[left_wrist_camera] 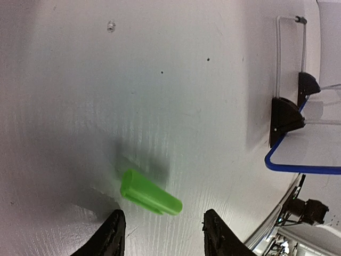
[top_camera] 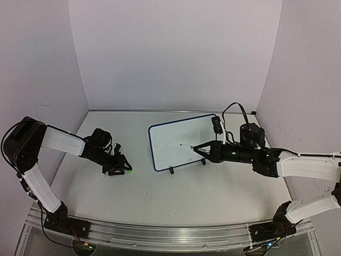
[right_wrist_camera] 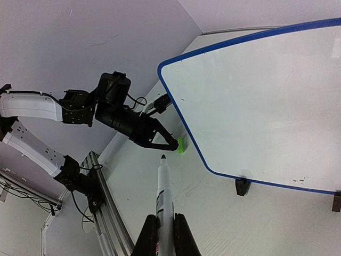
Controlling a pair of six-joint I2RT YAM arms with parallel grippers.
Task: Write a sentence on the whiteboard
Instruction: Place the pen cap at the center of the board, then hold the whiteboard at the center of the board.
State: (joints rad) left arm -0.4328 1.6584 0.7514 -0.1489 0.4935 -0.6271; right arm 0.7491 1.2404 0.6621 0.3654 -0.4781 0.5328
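Note:
The whiteboard (top_camera: pixel 178 140) stands tilted on its two black feet right of centre, blue-framed. Its white face is blank and no sentence shows on it; it also appears in the left wrist view (left_wrist_camera: pixel 314 149) and the right wrist view (right_wrist_camera: pixel 256 101). My right gripper (right_wrist_camera: pixel 165 221) is shut on an uncapped white marker pen (right_wrist_camera: pixel 164 192). The pen's tip points left, in front of the middle of the board's face. My left gripper (left_wrist_camera: pixel 163 212) is open low over the table. A green pen cap (left_wrist_camera: pixel 150 192) lies just beyond its fingertips, touching neither.
An aluminium rail (top_camera: pixel 170 232) runs along the near edge and carries both arm bases. White walls close in the table at the back and on both sides. A small screw head (left_wrist_camera: pixel 111 25) sits in the tabletop left of the board.

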